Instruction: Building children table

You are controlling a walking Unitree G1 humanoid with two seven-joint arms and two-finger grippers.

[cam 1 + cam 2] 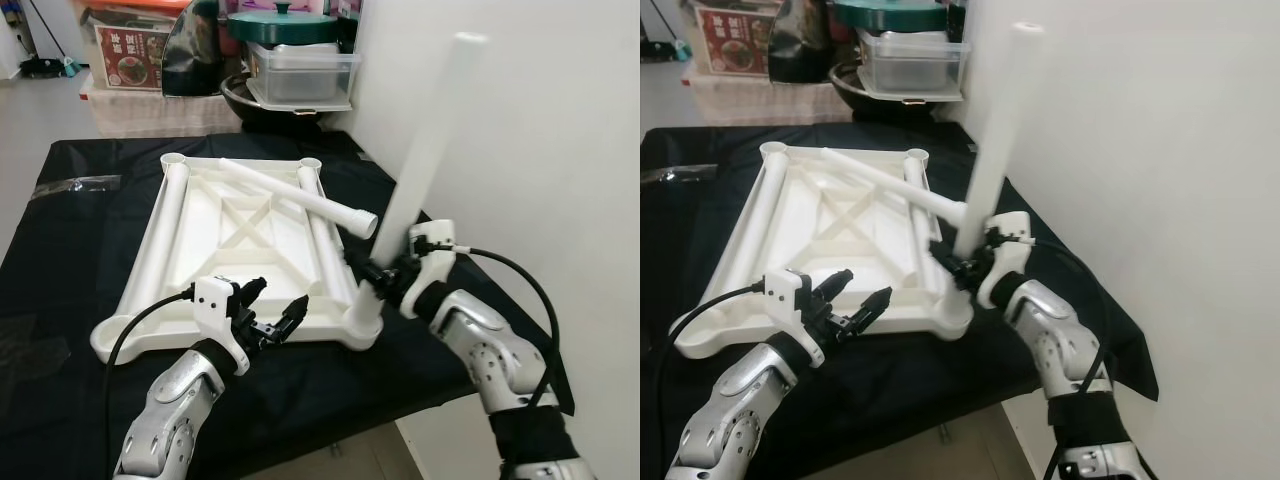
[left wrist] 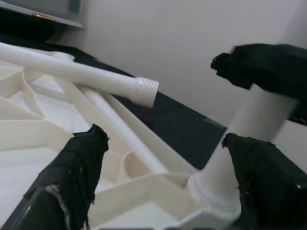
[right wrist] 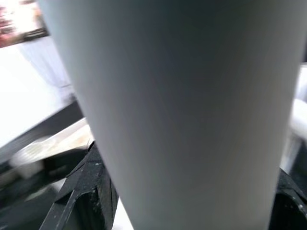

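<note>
A white plastic tabletop lies upside down on the black-covered table. One white leg stands nearly upright, tilted a little, in the near right corner socket. My right gripper is shut on this leg low down, just above the socket. A second leg with a threaded end lies loose across the tabletop. Two more legs lie along its sides. My left gripper is open over the tabletop's near edge, left of the standing leg, with nothing between its fingers.
A white wall rises close on the right. Behind the table stand stacked boxes, a clear plastic container with a green lid and a dark bowl. The black cloth hangs over the table's near edge.
</note>
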